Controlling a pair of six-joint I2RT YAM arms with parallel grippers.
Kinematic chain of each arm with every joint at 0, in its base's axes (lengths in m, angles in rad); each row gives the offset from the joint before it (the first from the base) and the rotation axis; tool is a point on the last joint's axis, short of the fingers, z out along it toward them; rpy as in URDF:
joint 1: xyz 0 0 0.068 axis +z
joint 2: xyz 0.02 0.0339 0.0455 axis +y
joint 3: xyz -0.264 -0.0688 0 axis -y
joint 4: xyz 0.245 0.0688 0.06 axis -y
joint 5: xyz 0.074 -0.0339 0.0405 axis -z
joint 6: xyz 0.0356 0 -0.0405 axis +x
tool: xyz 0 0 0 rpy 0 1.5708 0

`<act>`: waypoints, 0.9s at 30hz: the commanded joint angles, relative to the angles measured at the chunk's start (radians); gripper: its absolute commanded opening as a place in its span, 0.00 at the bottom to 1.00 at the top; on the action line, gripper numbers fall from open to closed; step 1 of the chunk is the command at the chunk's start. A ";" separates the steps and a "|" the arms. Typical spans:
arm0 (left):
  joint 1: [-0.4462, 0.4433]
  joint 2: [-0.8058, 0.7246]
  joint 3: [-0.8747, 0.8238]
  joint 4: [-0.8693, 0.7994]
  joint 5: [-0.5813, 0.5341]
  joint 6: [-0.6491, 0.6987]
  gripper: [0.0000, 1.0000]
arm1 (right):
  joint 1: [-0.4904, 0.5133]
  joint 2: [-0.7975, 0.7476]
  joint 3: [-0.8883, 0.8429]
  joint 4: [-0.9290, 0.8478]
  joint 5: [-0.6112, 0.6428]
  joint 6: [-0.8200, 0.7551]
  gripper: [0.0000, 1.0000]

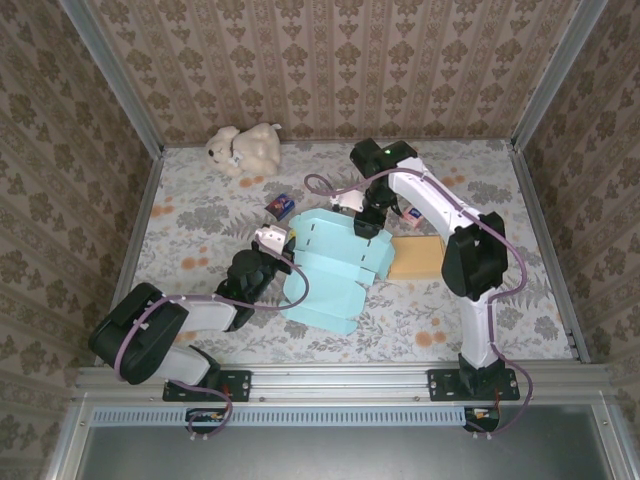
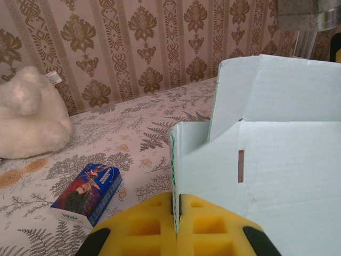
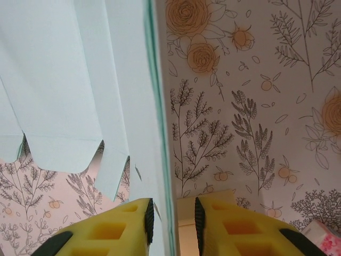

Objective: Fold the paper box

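You had the paper box (image 1: 335,272) about half-formed, flaps not yet tucked; left gripper (image 2: 177,213) clamped its panel, right gripper (image 3: 173,214) sat parted astride an edge.

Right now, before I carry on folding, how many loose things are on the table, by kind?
Pale blue paper box: 1
White plush toy: 1
Small blue pack: 1
Tan flat block: 1
Small pinkish item, kind unclear: 1
Total: 5
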 commanded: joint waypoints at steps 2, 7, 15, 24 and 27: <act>-0.007 0.010 -0.005 0.033 0.007 0.004 0.00 | 0.004 -0.063 -0.005 0.008 -0.015 -0.009 0.30; -0.009 0.001 -0.009 0.032 0.007 0.002 0.00 | 0.004 -0.070 -0.007 0.008 -0.017 -0.013 0.28; -0.012 -0.008 -0.012 0.033 0.009 -0.002 0.00 | 0.004 -0.046 -0.017 0.008 -0.023 -0.015 0.26; -0.013 -0.016 -0.022 0.045 0.004 -0.014 0.00 | 0.005 -0.036 -0.028 0.016 0.001 -0.017 0.11; -0.015 -0.016 -0.020 0.037 -0.009 -0.033 0.04 | 0.011 -0.042 -0.026 0.015 0.021 -0.010 0.00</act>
